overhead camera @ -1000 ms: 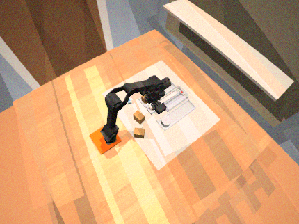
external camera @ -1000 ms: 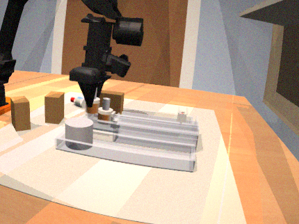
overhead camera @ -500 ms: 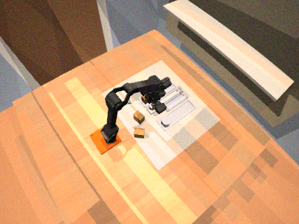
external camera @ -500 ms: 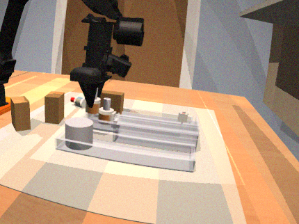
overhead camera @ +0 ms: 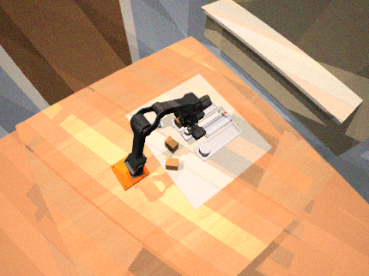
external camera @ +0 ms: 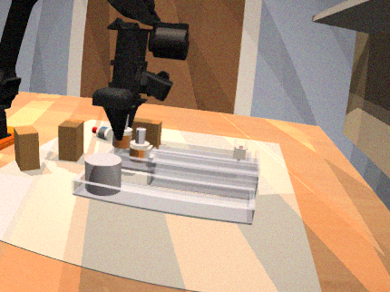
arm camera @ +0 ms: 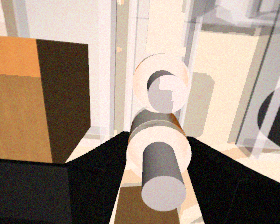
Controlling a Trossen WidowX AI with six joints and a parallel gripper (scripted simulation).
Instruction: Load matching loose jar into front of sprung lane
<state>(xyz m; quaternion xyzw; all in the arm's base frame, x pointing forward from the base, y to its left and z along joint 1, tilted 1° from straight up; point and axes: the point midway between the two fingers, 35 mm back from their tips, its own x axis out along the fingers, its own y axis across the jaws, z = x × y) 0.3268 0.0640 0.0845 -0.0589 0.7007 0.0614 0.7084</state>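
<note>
From my remote seat, reading the exterior view from the left: two plain brown cardboard blocks [external camera: 26, 147] stand on the white sheet at the far left, well apart from the work. Next comes a small white bottle with a red cap [external camera: 102, 131], lying on its side behind the rack.

Then my black parallel-jaw hand [external camera: 121, 133], pointing straight down and clamped on the loose brown-banded jar with a grey cap [external camera: 121, 140]. I judge this to be the insertion step: the held jar sits at the front mouth of the sprung lane, just beside the matching brown-banded jar already in the lane [external camera: 140, 149]. In the wrist view the two are in line, one behind the other [arm camera: 161, 90].

The clear plastic lane rack [external camera: 204, 172] runs off to the right. Its nearest lane holds only a broad grey cylinder [external camera: 102, 172] at the front end. A small piece with red marks [external camera: 240, 152] appears near the far end.

Next I would press the held jar steadily along the lane, lower it behind the front stop, then release slowly.
</note>
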